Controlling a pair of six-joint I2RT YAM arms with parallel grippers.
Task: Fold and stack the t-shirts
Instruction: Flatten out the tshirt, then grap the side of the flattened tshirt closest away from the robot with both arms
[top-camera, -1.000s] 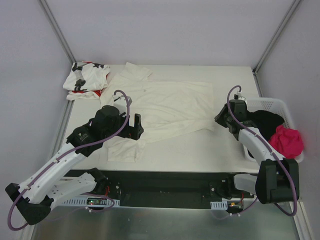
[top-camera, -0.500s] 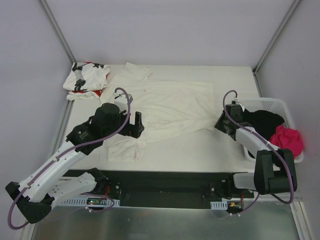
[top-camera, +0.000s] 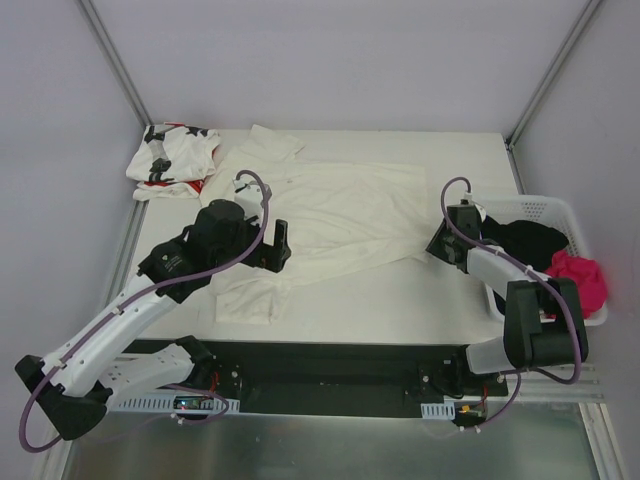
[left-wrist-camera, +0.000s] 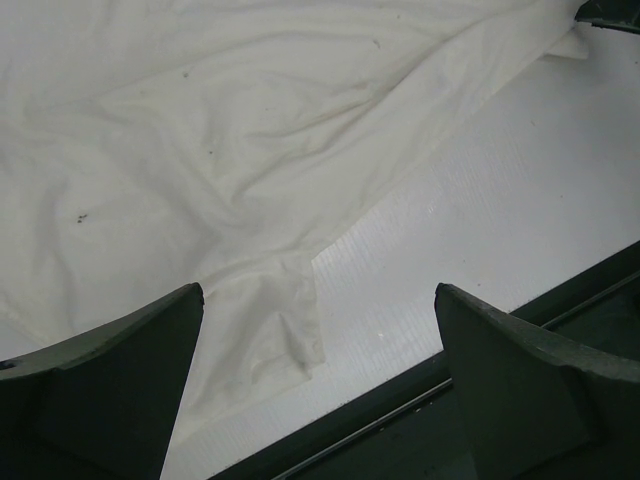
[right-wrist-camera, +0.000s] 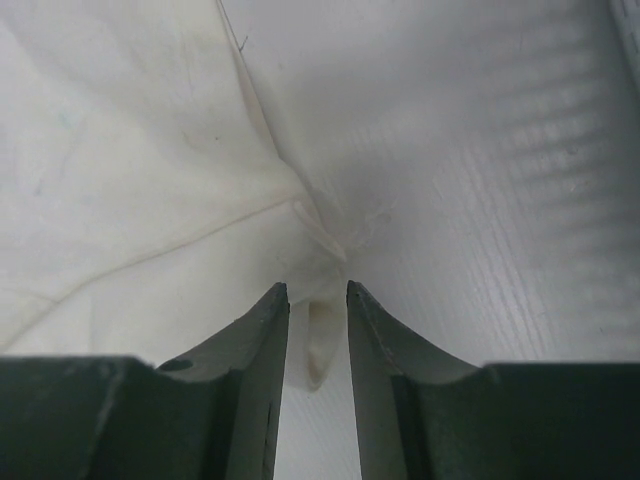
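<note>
Right hand has dropped lower over the last second and tucked in at the near-right corner of the cream shirt. Its arm is now folded down by the basket.

On its wrist camera the jaws are narrow, with a nub of that corner sitting between them. The cloth puckers toward the fingertips. Can't tell if it's pinching or just straddling the corner. The gap looks to be easing wider, so my guess is a release or a re-grip, not a fresh pull.

Left hand is spread wide, holding nothing. It has crept slightly up the bench and hangs over the shirt's near-left sleeve and hem.

The cream shirt lies mid-bench, mostly flat but wrinkled. Its outline looks unchanged from a second ago, so no fold has been made on it yet. The star-print shirt lies folded on a stack at the far-left corner, well apart. The black cloth and red cloth are in the basket.

Read: still the flattening or corner-setup stage, early in this shirt's fold. Next step needs a firm grip on both near corners. Risk is the right corner slipping out of that narrow gap.
</note>
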